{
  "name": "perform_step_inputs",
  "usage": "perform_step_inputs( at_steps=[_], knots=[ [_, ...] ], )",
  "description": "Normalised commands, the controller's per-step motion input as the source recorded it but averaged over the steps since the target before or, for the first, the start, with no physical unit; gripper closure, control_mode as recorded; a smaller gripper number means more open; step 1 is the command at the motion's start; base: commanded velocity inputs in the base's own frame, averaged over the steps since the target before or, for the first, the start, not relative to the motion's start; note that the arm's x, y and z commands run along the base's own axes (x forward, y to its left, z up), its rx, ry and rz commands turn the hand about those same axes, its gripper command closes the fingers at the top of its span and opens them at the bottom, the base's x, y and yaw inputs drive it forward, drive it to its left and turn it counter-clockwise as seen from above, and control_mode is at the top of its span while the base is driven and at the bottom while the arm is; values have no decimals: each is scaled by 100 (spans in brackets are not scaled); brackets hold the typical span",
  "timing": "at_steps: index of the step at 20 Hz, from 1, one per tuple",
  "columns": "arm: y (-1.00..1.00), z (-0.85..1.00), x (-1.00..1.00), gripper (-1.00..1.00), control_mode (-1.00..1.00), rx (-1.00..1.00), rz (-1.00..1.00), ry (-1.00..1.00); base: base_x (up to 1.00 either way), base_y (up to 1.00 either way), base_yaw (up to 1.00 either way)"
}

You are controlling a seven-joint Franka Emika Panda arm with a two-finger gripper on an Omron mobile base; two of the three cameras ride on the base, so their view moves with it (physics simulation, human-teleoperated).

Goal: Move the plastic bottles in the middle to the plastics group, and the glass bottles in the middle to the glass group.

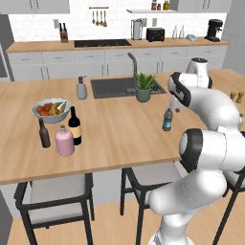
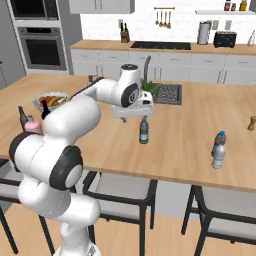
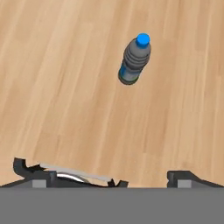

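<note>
Two-finger gripper (image 2: 134, 116) hovering with its jaws spread wide and nothing between them, above and slightly behind a small blue-tinted plastic water bottle with a dark body band and blue cap (image 3: 134, 61), which stands upright on the wooden island counter (image 1: 119, 129), ahead of the fingertips in the hand view. The step in hand appears to be the approach to this bottle: the hand should be centred over the cap, lowered until the fingers straddle the ribbed body below the shoulder, and closed only when both pads lie level. Far to the gripper's right, two similar slim water bottles (image 2: 218, 149) stand together; far to its left, a squat pale-pink bottle (image 1: 64, 141) stands touching a tall black wine bottle with a yellow label (image 1: 74, 126). No writing on any label is legible.
</note>
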Motion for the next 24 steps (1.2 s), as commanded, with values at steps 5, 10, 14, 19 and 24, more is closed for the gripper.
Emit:
perform_step_inputs(
  at_steps=[5, 10, 14, 19, 24],
  knots=[
    [-8, -1, 54, -100, -100, -2, -8, 0, 0, 0, 0],
    [-18, 8, 33, -100, -100, 9, -6, 1, 0, 0, 0],
    [-19, -28, 31, -100, -100, 17, -8, -1, 0, 0, 0],
    [13, -52, 30, -100, -100, 2, -13, -7, 0, 0, 0],
    [30, -16, 30, -100, -100, 0, -26, -3, 0, 0, 0]
  ],
)
